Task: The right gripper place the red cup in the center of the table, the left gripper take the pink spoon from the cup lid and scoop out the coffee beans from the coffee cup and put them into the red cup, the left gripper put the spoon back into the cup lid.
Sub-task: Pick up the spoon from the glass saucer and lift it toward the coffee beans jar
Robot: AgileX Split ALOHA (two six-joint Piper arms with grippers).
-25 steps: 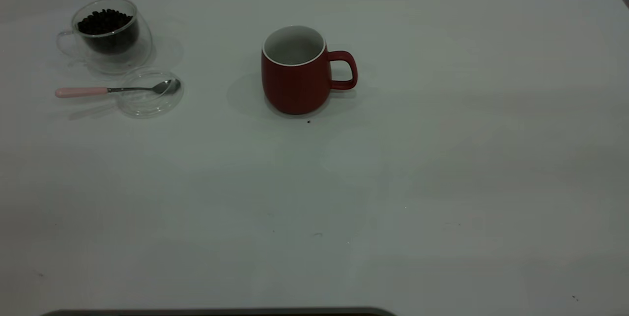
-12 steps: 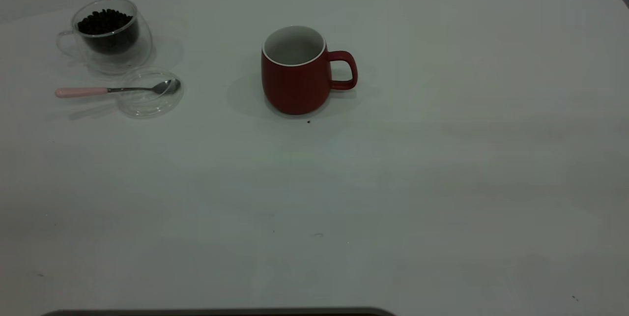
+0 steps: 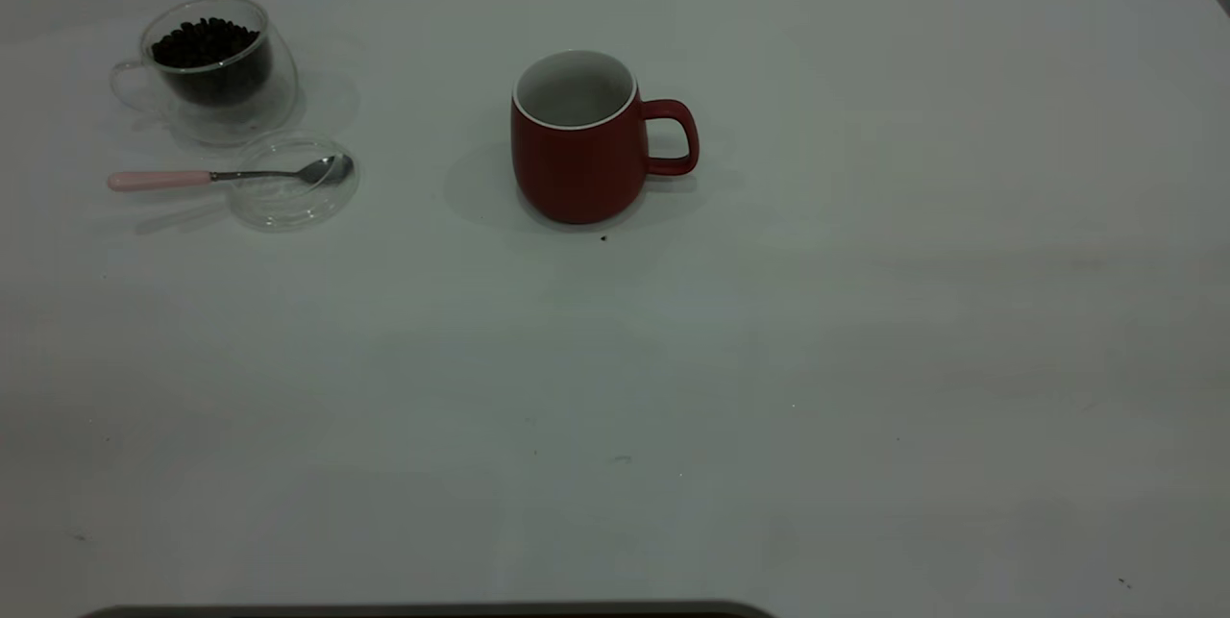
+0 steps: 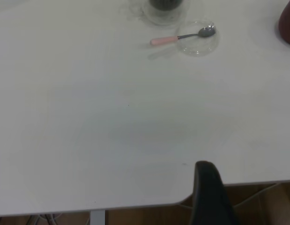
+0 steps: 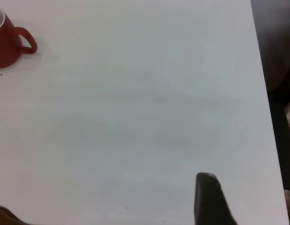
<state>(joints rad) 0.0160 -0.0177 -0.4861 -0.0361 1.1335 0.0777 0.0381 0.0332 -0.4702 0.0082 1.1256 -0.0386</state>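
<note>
The red cup (image 3: 577, 142) stands upright toward the back of the table (image 3: 865, 310), slightly above centre in the exterior frame, handle pointing right. So step 1 looks not yet done, and the scooping appears not to have begun: the cup's white interior shows no beans.

At the upper left, the coffee cup (image 3: 213, 65) holds a full heap of coffee beans (image 3: 204, 43). Just below it lies the cup lid (image 3: 293, 185), with the pink spoon (image 3: 226, 177) resting across it, bowl inside the rim and handle jutting left over the tabletop.

Neither arm shows in the exterior view. Each wrist view shows only 1 black fingertip of the left gripper (image 4: 208, 192) and the right gripper (image 5: 208, 199), both low in frame and well apart from everything; I cannot tell how far either claw is open, though neither seems to hold anything.

Matte, rounded ceramic; clear double-walled glass; thin transparent disc; shiny metal bowl; smooth white tabletop.
</note>
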